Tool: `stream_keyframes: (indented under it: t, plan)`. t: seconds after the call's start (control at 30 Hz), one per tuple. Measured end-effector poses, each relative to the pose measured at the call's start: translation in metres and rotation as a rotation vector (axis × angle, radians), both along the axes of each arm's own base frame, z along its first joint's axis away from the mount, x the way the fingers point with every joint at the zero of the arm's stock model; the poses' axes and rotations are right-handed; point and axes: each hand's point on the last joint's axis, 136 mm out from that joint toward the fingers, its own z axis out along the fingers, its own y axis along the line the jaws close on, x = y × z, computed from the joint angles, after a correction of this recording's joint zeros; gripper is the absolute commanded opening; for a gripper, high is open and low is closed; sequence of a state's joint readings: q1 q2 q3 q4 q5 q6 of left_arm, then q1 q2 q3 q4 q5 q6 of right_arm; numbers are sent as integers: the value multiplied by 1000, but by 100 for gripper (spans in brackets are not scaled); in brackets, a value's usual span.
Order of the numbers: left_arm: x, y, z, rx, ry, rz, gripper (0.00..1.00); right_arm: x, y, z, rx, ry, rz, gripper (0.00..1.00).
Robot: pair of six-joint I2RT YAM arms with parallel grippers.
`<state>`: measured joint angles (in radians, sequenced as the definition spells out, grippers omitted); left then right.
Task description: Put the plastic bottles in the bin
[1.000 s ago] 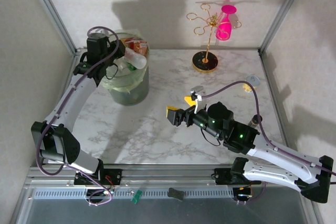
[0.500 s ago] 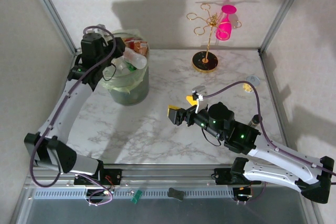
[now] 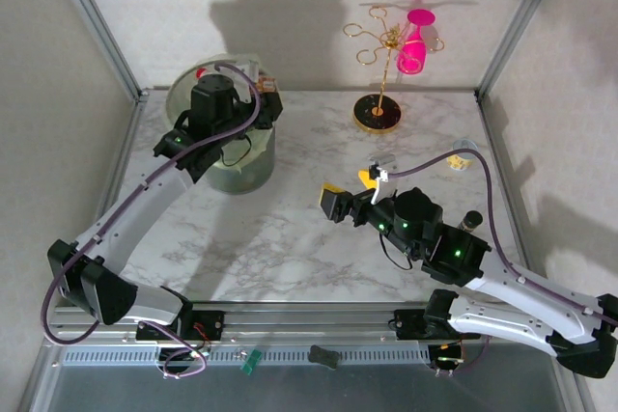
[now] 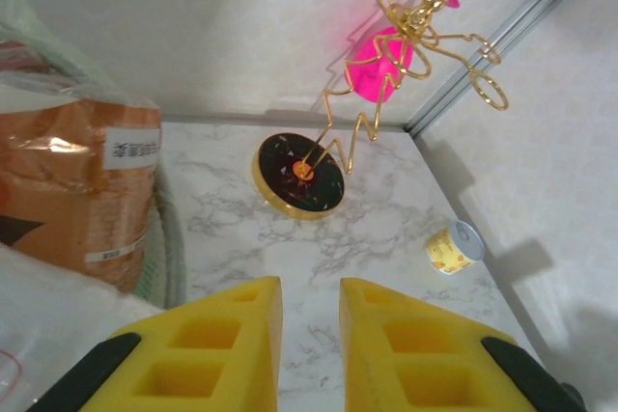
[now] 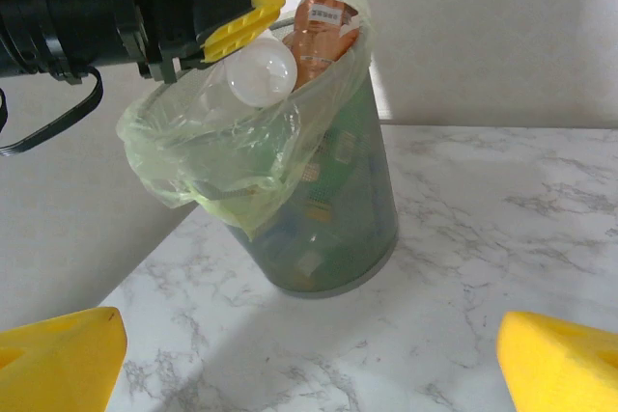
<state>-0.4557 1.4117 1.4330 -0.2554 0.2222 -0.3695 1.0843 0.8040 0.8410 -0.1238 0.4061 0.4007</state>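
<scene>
The bin, pale green with a thin bag liner, stands at the table's back left. In the right wrist view the bin holds a clear plastic bottle and an orange-brown labelled bottle, both poking above the rim. That orange-brown bottle sits just beside my left gripper, which is shut with nothing between its yellow fingers. The left gripper hovers over the bin's right rim. My right gripper stands wide open above mid-table, facing the bin and well short of it.
A gold wire stand on a black round base carries a pink glass at the back centre. A small yellow can lies near the right wall. Bare marble lies between the bin and the right gripper.
My left arm has swung right from the bin's left side to over its top and right rim, its jaws having closed a little. The right arm shifted slightly right.
</scene>
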Motion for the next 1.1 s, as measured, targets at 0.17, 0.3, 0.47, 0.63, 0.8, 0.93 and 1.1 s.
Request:
stream_keyframes:
  t: [0.17, 0.3, 0.47, 0.63, 0.8, 0.93, 1.1]
  plan:
    - [14, 10, -25, 34, 60, 34, 24, 1, -3, -1, -2, 5, -15, 99]
    - [18, 17, -28, 32, 72, 44, 27, 1, -4, -1, -3, 6, -15, 99]
    - [7, 5, -10, -17, 32, -35, 42, 0, -5, 0, -1, 5, -15, 98]
    - [-20, 7, 42, -92, -118, -96, 47, 0, -5, 0, 0, 4, -15, 98]
    - [-19, 36, 86, -168, -244, -36, 35, 0, -5, -1, -3, 5, -18, 99]
    - [19, 68, 69, -191, -195, 79, 28, 2, -3, -4, -13, 10, -18, 99]
    - [62, 75, 12, -154, -52, 150, 27, 2, -3, -4, -14, 11, -20, 99]
